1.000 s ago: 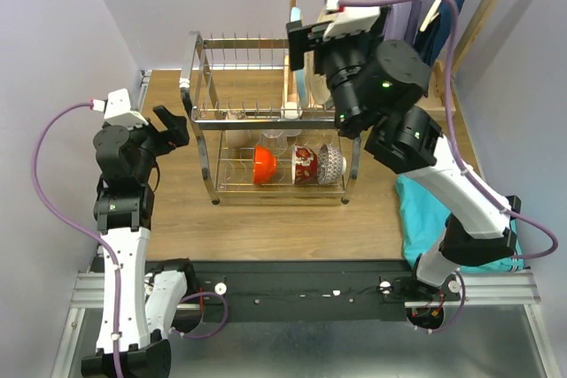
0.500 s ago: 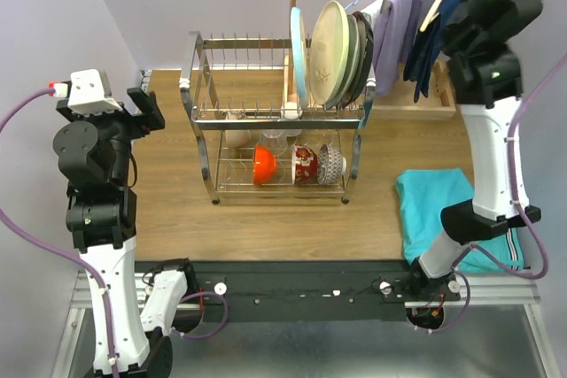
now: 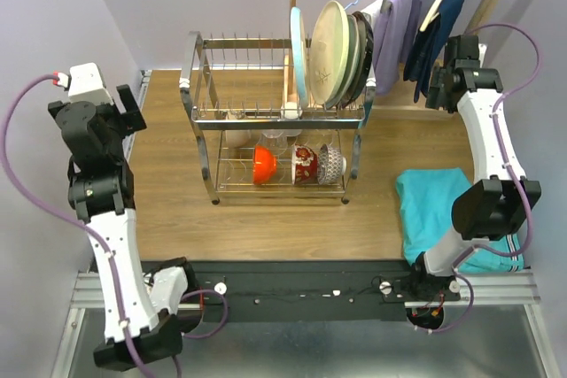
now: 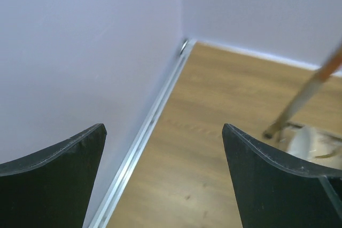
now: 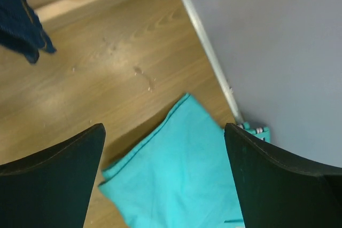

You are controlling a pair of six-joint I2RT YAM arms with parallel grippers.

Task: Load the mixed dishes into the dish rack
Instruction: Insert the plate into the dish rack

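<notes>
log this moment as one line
left end effector: open, empty | right end effector: open, empty | plates: dish rack upper tier | bowls: lower tier

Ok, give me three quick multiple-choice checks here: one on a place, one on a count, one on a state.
1. Where are the large plates? A. upright in the dish rack, upper tier; B. flat on its lower tier; C. stacked beneath it.
2. How many small bowls sit on the lower tier? A. one; B. three; C. five.
3. The left fingers are: A. shut on a bowl; B. shut on a plate; C. open and empty.
Answers: 1 A, they stand on edge at its right end. 2 B, orange, red-patterned and blue-white, side by side. 3 C, wide apart with nothing between them.
</notes>
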